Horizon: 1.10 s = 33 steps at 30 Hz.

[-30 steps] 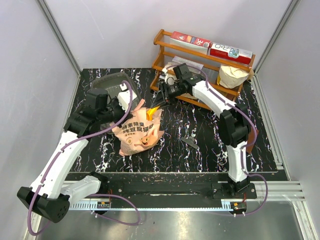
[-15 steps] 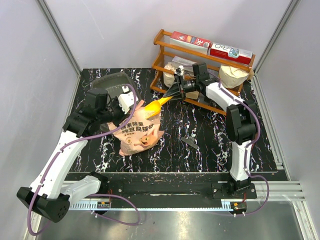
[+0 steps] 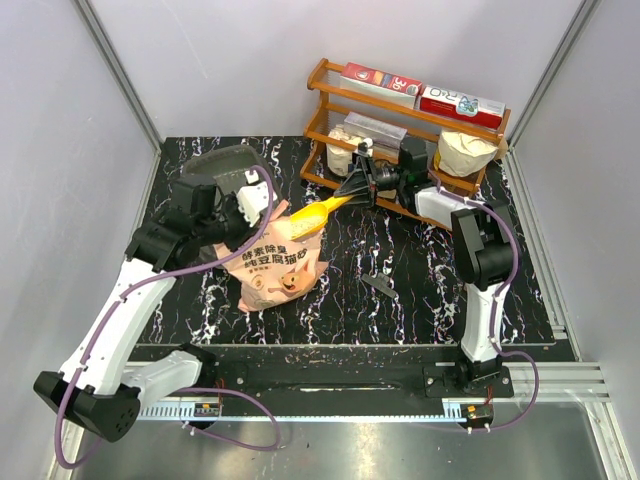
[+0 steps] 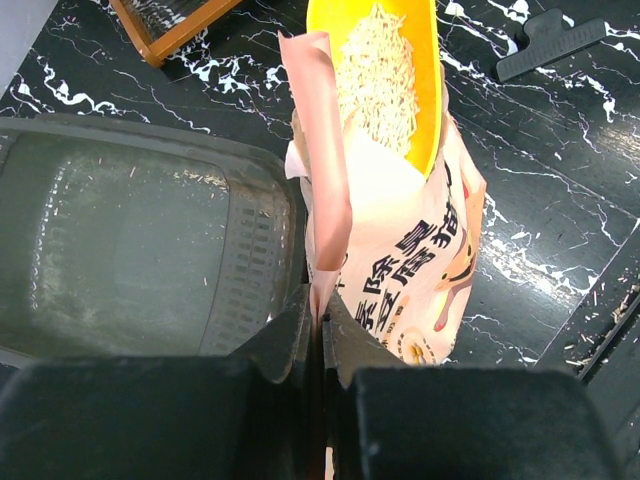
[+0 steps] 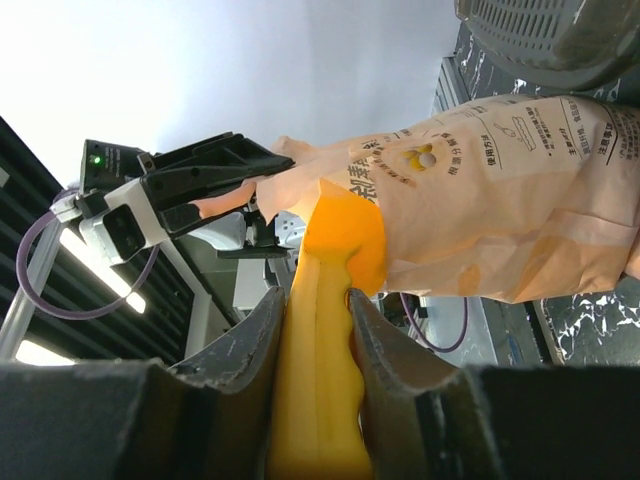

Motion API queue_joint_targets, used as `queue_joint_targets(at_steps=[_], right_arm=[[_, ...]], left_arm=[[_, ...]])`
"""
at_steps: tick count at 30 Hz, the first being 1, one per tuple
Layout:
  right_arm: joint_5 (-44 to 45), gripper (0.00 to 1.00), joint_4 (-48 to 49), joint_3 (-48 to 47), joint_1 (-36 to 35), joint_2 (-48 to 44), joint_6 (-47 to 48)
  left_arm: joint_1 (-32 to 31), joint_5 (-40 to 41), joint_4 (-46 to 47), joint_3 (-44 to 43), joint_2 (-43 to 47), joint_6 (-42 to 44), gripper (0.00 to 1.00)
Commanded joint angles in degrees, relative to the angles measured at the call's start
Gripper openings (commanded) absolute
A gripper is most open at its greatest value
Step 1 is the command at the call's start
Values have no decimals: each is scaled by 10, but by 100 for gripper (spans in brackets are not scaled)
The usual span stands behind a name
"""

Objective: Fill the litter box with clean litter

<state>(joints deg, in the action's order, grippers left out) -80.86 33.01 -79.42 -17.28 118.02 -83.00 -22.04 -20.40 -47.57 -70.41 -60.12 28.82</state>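
Note:
The litter box (image 3: 215, 163) is a dark grey tray at the back left; in the left wrist view the litter box (image 4: 120, 250) holds only a few stray granules. The pink bag (image 3: 275, 262) with the cat face stands beside it. My left gripper (image 4: 320, 310) is shut on the bag's (image 4: 420, 260) top flap. My right gripper (image 5: 315, 310) is shut on the handle of the yellow scoop (image 5: 320, 330). The scoop (image 3: 315, 212) hovers over the bag's mouth, carrying clean litter (image 4: 380, 75) in its bowl. The right gripper (image 3: 358, 190) sits just in front of the rack.
A wooden rack (image 3: 400, 130) with boxes and a beige pouch (image 3: 465, 152) stands at the back right, close behind my right wrist. A black clip (image 3: 380, 287) lies on the marbled tabletop right of the bag.
My right arm has drawn back toward the rack and turned, lifting the scoop out of the bag's mouth. The left gripper and the bag have stayed put.

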Motion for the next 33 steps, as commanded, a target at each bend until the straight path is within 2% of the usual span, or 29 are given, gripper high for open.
queue_joint_targets(at_steps=[1, 9, 12, 20, 25, 26, 27, 30, 32, 33], right_arm=[[-35, 0, 76, -26, 29, -40, -36], [-18, 0, -36, -67, 43, -60, 25], [-13, 0, -89, -118, 42, -50, 55], [94, 0, -263, -258, 24, 7, 175], [164, 0, -326, -395, -33, 78, 227], [177, 0, -387, -429, -42, 95, 262], [225, 0, -420, -508, -50, 133, 284], [333, 0, -505, -652, -79, 208, 367], [394, 0, -536, -707, -103, 240, 420], [454, 0, -545, -745, -111, 261, 443]], left_arm=[[-1, 12, 45, -41, 18, 19, 0], [1, 19, 24, -13, 54, 45, 0], [0, 19, 16, -3, 66, 48, 0], [1, 7, -3, 11, 86, 61, 0], [0, -12, -13, 9, 83, 58, 0], [0, -17, -14, 8, 84, 56, 0], [0, -19, -16, 6, 84, 53, 0], [1, -32, -27, -3, 88, 41, 0], [2, -32, -35, -10, 89, 49, 0], [1, -32, -42, -11, 90, 53, 0]])
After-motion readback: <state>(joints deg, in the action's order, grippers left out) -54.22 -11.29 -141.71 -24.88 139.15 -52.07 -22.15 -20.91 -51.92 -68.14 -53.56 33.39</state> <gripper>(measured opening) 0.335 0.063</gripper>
